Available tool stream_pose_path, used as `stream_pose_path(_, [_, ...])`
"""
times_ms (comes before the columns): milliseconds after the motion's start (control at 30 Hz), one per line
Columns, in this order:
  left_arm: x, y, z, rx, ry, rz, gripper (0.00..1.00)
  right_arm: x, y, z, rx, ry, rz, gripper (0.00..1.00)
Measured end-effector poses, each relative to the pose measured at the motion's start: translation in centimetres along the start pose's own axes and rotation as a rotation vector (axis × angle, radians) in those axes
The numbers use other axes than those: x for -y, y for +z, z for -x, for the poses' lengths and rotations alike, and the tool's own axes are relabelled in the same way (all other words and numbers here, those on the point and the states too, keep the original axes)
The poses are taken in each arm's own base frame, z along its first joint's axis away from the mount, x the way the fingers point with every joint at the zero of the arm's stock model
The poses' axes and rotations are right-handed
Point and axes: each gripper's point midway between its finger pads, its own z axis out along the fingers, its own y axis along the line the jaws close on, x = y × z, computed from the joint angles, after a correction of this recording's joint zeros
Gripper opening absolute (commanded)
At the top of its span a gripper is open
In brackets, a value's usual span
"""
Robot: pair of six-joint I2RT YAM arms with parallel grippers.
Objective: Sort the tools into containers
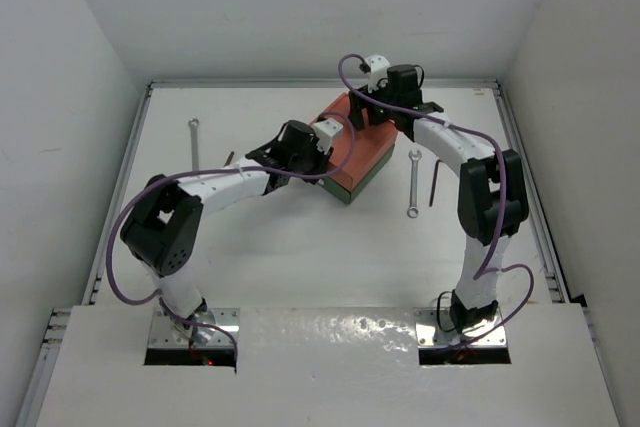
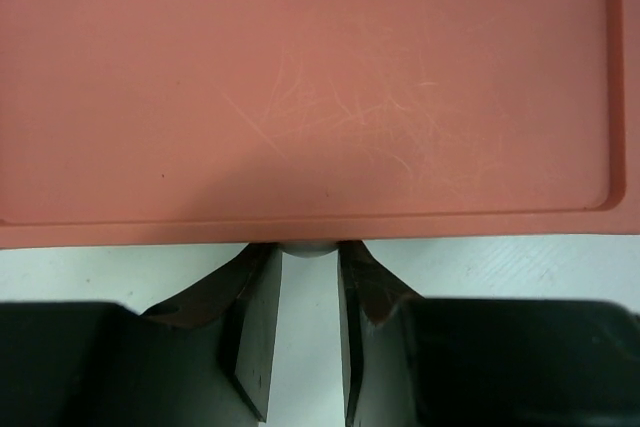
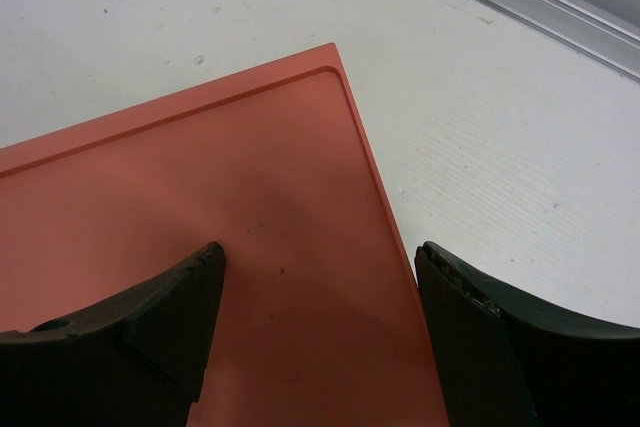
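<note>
The orange-red box (image 1: 355, 137) lies stacked on the dark green box (image 1: 366, 181) at the table's middle. My left gripper (image 1: 322, 144) is at the stack's left side. In the left wrist view its fingers (image 2: 258, 327) close on a small white knob (image 2: 308, 246) just under the orange-red box's (image 2: 320, 87) front edge. My right gripper (image 1: 377, 107) is open above the orange-red box's far corner (image 3: 230, 247). One finger is over the lid and the other is over the table. One silver wrench (image 1: 194, 143) lies far left, another silver wrench (image 1: 413, 184) lies right. Black rods lie beside them, one at the left (image 1: 228, 158) and one at the right (image 1: 434, 187).
White walls enclose the table (image 1: 300, 237) on three sides, with metal rails (image 1: 525, 187) along the edges. Purple cables (image 1: 130, 237) loop from both arms. The arm bases stand at the near edge.
</note>
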Motion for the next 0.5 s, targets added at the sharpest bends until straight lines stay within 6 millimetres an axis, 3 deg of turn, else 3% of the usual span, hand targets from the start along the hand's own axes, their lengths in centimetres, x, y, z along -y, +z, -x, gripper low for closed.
stream_pose_path(200, [0.1,-3.1,-1.2,-0.046,0.068,-0.008,0.00,0.0,0.0,-0.1,-0.005,-0.001,-0.007,0.74])
stream_pose_path(367, [1.0,-7.3,-4.1,-0.076,0.118,-0.058,0.00,0.0,0.0,-0.1,-0.005,-0.002,-0.013,0.75])
stream_pose_path(500, [2.0,-9.2,-5.9,-0.099,0.148,-0.116,0.00,-0.2,0.0,-0.1,-0.007,-0.001,-0.011,0.75])
